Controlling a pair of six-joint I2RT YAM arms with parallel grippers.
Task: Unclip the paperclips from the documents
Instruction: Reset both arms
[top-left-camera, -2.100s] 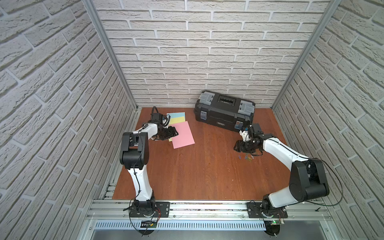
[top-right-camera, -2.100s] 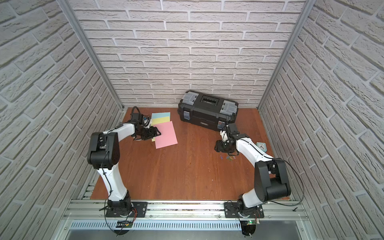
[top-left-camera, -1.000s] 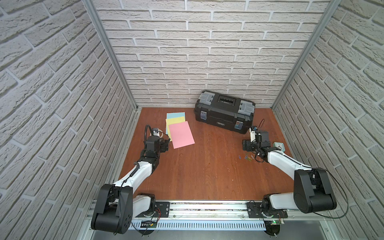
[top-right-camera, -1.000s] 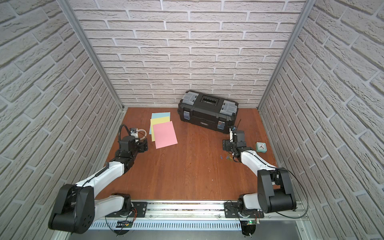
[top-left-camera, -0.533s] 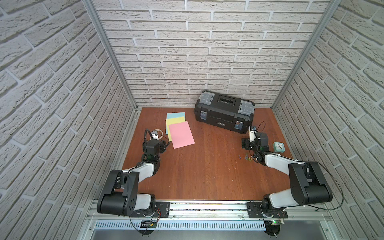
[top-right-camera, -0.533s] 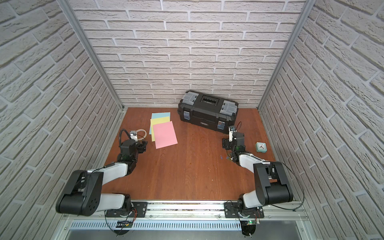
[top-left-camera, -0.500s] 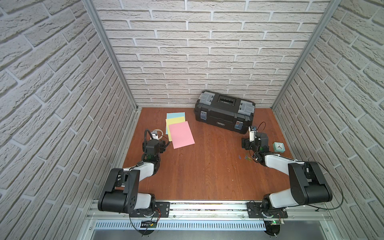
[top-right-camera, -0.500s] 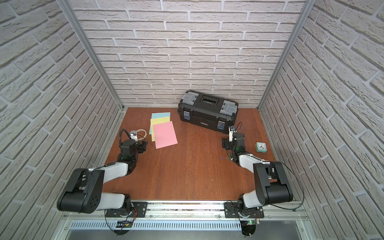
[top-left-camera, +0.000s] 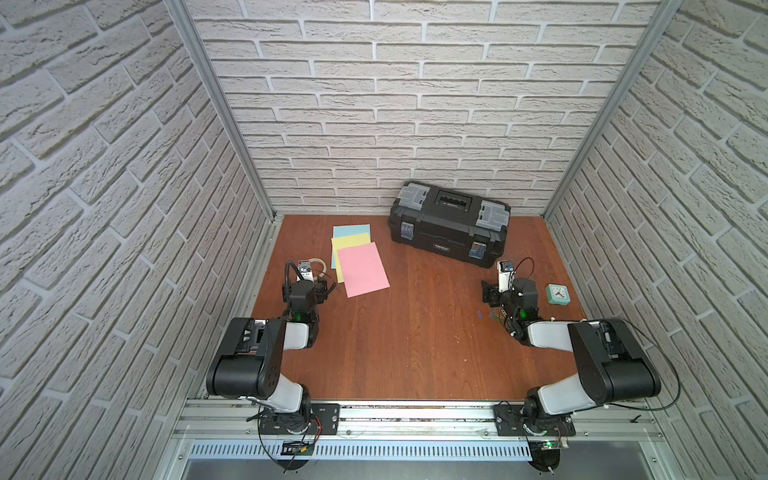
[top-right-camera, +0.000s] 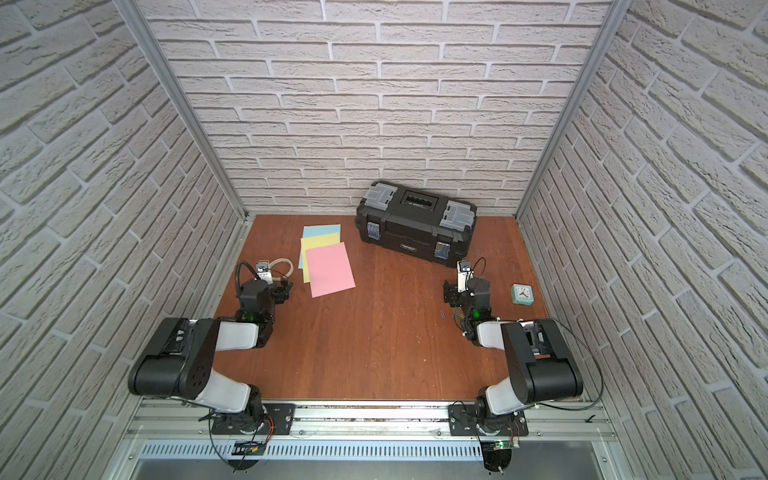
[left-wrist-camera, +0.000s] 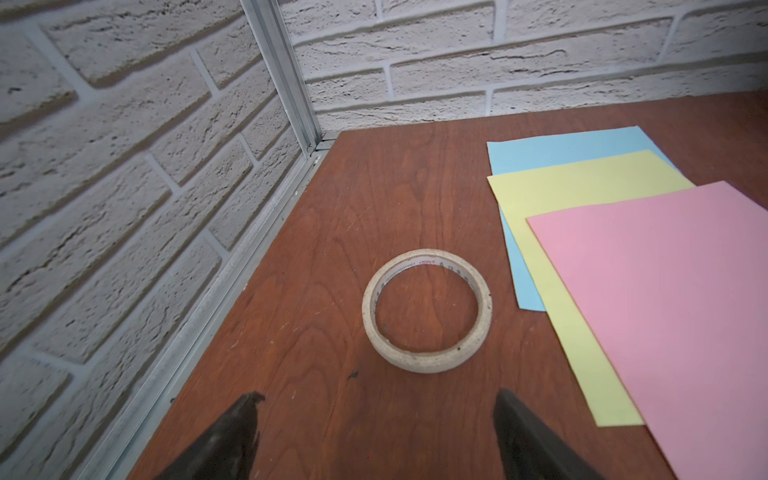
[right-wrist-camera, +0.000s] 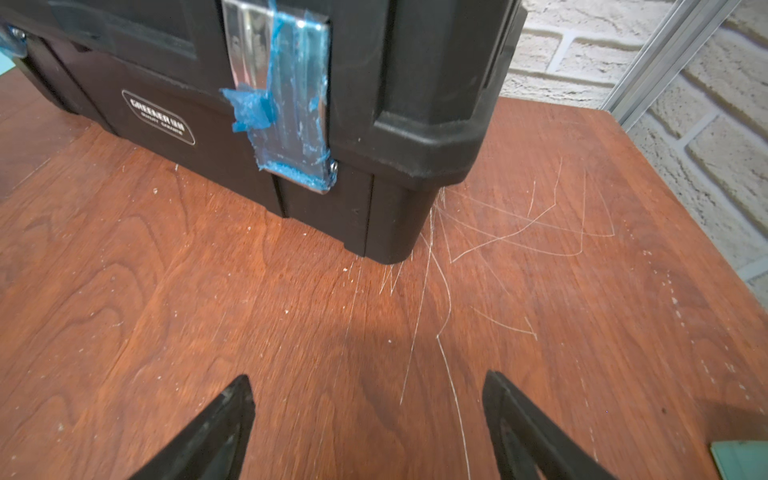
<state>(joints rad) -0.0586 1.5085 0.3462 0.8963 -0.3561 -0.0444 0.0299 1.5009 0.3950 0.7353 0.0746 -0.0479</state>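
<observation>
Both arms sit folded low on my screens. The left gripper (left-wrist-camera: 378, 397) has its jaws spread wide with nothing between them, low over the brown wooden tabletop (left-wrist-camera: 395, 199). Just ahead of its fingertips a round off-white roll of tape (left-wrist-camera: 427, 309) lies flat on the wood, well out past the left end of the black plastic toolbox (top-left-camera: 449, 226).

Now the documents (top-left-camera: 357, 257). Three plain paper sheets are fanned just off the toolbox's left end, each overlapping the next. The pink sheet (top-left-camera: 363, 270) is on top and farthest forward of the toolbox. The yellow sheet (top-left-camera: 349, 241) is under it, and the light blue sheet (top-left-camera: 351, 230) is at the bottom, level with the toolbox.

The right gripper (right-wrist-camera: 368, 378) is also spread wide and holding nothing. It points at the toolbox's front right corner, near it but apart. I can see the toolbox's chrome latch (right-wrist-camera: 286, 104) with torn blue film stuck to it.

The tiny bent-wire paperclips (top-left-camera: 492, 314) lie loose on the wood in front of the toolbox's right end, in a small cluster tucked beside the right wrist. One blue clip sits slightly apart from the rest, and the others are too small for me to tell their colours. A small teal clock (top-left-camera: 557, 294) stands forward of the toolbox, beyond its right end.
</observation>
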